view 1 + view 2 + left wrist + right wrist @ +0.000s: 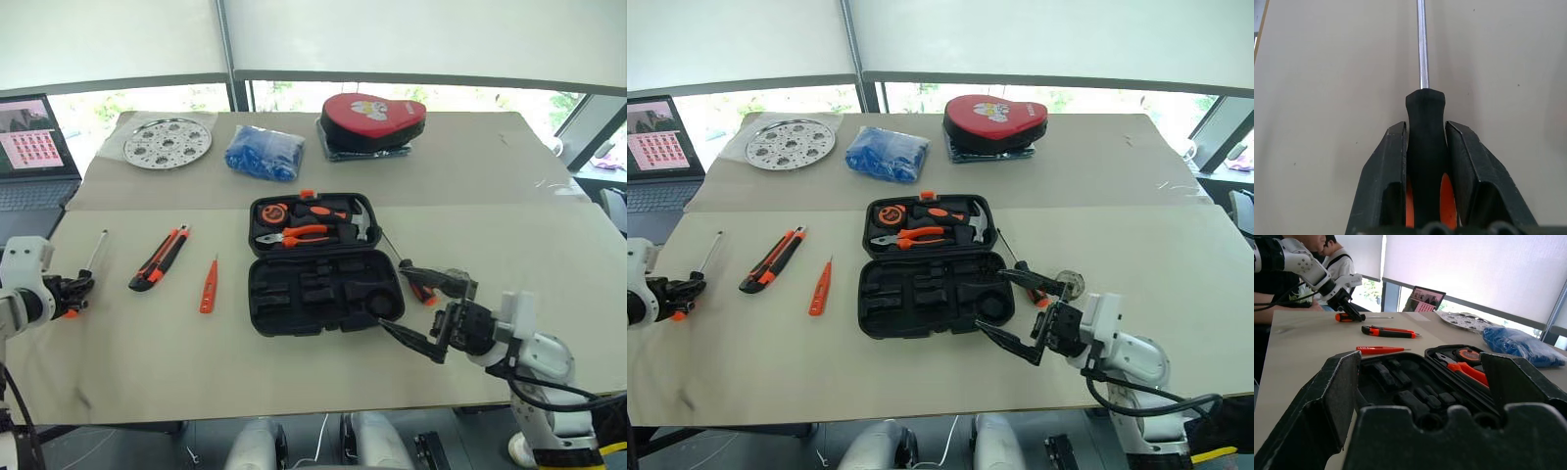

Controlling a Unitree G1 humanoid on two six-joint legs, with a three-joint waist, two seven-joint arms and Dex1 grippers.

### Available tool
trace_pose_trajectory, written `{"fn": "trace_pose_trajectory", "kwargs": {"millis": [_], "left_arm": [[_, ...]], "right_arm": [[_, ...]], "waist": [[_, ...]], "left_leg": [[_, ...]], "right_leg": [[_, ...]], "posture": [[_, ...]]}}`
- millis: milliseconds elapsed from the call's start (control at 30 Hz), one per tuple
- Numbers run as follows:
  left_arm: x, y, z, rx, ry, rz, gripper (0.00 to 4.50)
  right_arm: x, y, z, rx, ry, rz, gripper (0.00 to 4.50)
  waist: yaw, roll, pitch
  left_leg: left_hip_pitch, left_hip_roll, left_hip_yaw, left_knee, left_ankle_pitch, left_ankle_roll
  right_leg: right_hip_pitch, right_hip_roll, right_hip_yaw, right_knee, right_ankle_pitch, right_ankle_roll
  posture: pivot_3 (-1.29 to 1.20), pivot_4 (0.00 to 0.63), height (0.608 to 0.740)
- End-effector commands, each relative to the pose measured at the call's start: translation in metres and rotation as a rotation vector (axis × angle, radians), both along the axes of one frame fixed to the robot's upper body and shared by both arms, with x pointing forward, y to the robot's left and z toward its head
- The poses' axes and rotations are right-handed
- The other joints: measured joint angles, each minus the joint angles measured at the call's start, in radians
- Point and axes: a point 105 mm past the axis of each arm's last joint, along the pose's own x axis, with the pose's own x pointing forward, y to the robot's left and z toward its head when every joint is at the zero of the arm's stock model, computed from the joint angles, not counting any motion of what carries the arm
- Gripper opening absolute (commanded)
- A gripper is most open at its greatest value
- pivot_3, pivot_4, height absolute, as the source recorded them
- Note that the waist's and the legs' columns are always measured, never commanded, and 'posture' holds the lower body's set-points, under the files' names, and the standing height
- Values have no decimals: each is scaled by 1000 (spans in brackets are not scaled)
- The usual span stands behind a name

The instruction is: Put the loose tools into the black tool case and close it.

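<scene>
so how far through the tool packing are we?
Early. Nothing loose is packed; the black tool case lies open. Left gripper is shut on a screwdriver. Utility knife, tester screwdriver, second screwdriver and a roll of tape remain on the table, then closing.

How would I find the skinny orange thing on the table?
Start at the open black tool case mid-table and look toward the robot's left. The slim orange tester screwdriver lies there, before the chunkier orange-black utility knife. It is all orange and thinnest.

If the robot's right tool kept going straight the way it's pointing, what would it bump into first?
Probably the open black case: the right tool, wide open, points across its near half with the empty slots. Its height is hard to judge, so it might pass just above.
</scene>
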Motion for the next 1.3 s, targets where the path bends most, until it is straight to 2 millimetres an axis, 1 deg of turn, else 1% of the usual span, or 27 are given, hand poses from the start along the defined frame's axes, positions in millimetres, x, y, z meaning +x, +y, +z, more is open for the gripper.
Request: {"fn": "trace_pose_trajectory", "kwargs": {"millis": [33, 67, 100, 133, 167, 267, 333, 400, 467, 533, 633, 700, 733, 833, 967, 1167, 1233, 1267, 1300], "left_arm": [[17, -25, 59, 91, -263, -230, 761], [21, -42, 71, 110, -322, -334, 761], [25, -68, 83, 99, -368, -468, 761], [25, -95, 88, 72, -347, -593, 761], [22, -119, 88, 61, -296, -713, 761], [14, -207, 86, 122, -204, -1133, 761], [14, -249, 83, 156, -184, -1305, 761], [18, -271, 76, 221, -161, -1394, 761], [30, -292, 68, 302, -147, -1426, 761], [47, -312, 57, 365, -146, -1425, 761], [55, -328, 43, 402, -116, -1455, 761], [62, -342, 39, 410, -122, -1453, 761], [64, -345, 36, 425, -116, -1456, 761], [68, -345, 28, 476, -86, -1450, 761], [72, -341, 22, 510, -71, -1435, 761], [65, -344, 14, 497, -48, -1480, 761], [63, -343, 12, 496, -41, -1485, 1769], [64, -342, 11, 500, -36, -1482, 1985], [65, -340, 12, 516, -49, -1475, 2295]], "right_arm": [[-2, -13, 18, -17, -73, -55, 4500], [-2, -16, 20, -23, -77, -68, 4500], [-2, -22, 23, -30, -75, -83, 4500], [-3, -27, 23, -54, -56, -90, 4500], [-3, -34, 23, -82, -46, -105, 4500], [0, -64, 26, -143, -27, -204, 4500], [-1, -77, 23, -190, 0, -237, 4500], [-2, -83, 21, -214, 12, -251, 4500], [-2, -87, 20, -227, 24, -262, 4500], [-2, -86, 20, -225, 32, -266, 4500], [-4, -80, 19, -215, 32, -263, 4500], [-6, -73, 18, -197, 33, -264, 4500], [-7, -71, 17, -188, 34, -264, 4500], [-10, -65, 17, -169, 35, -265, 4500], [-13, -60, 17, -147, 41, -265, 4500], [-15, -57, 15, -135, 48, -259, 4500], [-14, -56, 15, -133, 48, -257, 4500], [-14, -56, 15, -132, 48, -256, 4500], [-13, -56, 15, -132, 48, -254, 4500]], "waist": [[3, -2, 1], [8, -3, 2], [18, -4, 2], [29, -4, 2], [37, -4, 2], [51, -3, 2], [56, -2, 2], [54, -2, 1], [40, -2, 2], [31, -3, 2], [22, -3, 2], [23, -3, 2], [25, -3, 2], [27, -3, 2], [26, -3, 2], [27, -3, 2], [26, -3, 2], [27, -3, 2], [28, -2, 2]], "left_leg": [[0, 0, 0, 0, 0, 0], [-1, 0, 0, 0, 0, 0], [-2, 0, -1, 1, 0, 0], [-3, 0, -1, 1, 0, 0], [-3, -1, -1, 3, -1, 1], [-3, -3, -1, 4, -2, 3], [-2, -5, -1, 5, -2, 4], [-3, -6, 0, 8, -2, 4], [-3, -4, -1, 10, -2, 4], [-2, -4, -1, 10, -2, 3], [-2, -4, -2, 10, -2, 4], [-3, -4, -2, 10, -2, 4], [-4, -4, -3, 10, -2, 5], [-5, -4, -3, 12, -3, 6], [-4, -3, -3, 12, -5, 9], [-4, -3, -3, 13, -5, 10], [-4, -3, -3, 13, -5, 10], [-4, -3, -3, 13, -5, 10], [-4, -3, -3, 13, -5, 10]], "right_leg": [[0, 0, 0, 0, 0, 0], [-1, -1, -1, 0, 0, -1], [-1, -2, -2, 0, 0, -1], [-2, -3, -3, 0, 0, -1], [-1, -4, -3, 0, 0, -1], [1, -6, -3, -1, 0, -1], [2, -6, -2, -1, 0, 0], [3, -2, -1, -1, 0, 0], [4, 2, 1, -1, 0, 0], [3, 3, 3, 0, 0, 0], [3, 3, 4, 0, 0, 1], [2, 3, 4, 0, 0, 1], [2, 3, 4, 0, 0, 1], [2, 2, 4, 0, 0, 1], [2, 1, 4, 0, 0, 2], [2, 1, 4, 0, 0, 3], [2, 1, 4, 0, 0, 3], [2, 1, 4, 0, 0, 3], [3, 1, 4, 0, 0, 3]], "posture": [[0, 150, 740], [0, 150, 740], [0, 150, 740], [0, 150, 740], [0, 150, 740], [0, 150, 740], [0, 150, 740], [0, 150, 740], [0, 150, 740], [0, 150, 740], [0, 150, 740], [0, 150, 740], [0, 150, 740], [0, 150, 740], [0, 150, 740], [0, 150, 740], [0, 150, 740], [0, 150, 740], [0, 150, 740]]}}
